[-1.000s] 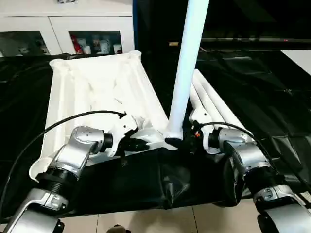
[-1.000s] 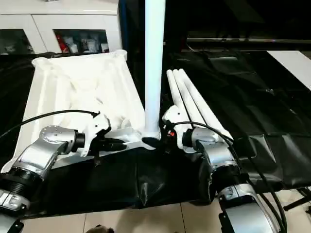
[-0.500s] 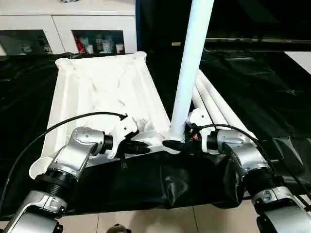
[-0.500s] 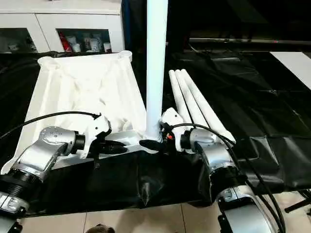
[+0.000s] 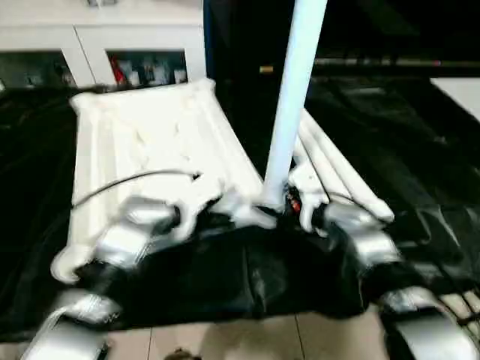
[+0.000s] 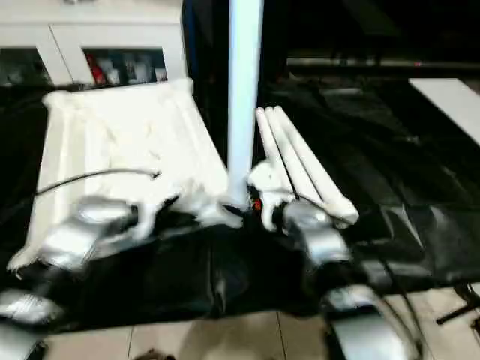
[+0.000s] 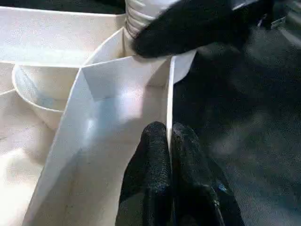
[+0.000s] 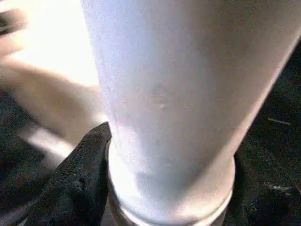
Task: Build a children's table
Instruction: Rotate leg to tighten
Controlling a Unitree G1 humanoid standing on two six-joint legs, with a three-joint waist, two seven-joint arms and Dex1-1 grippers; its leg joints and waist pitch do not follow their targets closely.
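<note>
Risk of cross-threading or tipping the upright leg (image 5: 289, 127) at the tabletop (image 5: 142, 142) near corner socket, right gripper (image 8: 164, 188) clasped round its base, left gripper (image 7: 170, 141) pinched shut on the rim beside it, 3 spare legs (image 6: 300, 161) lying just beyond.

White leg (image 5: 291, 97) upright in tabletop (image 5: 150, 142) socket

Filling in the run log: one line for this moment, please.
upright leg: in tabletop corner socket | right gripper: around leg base | left gripper: pinching rim
</note>
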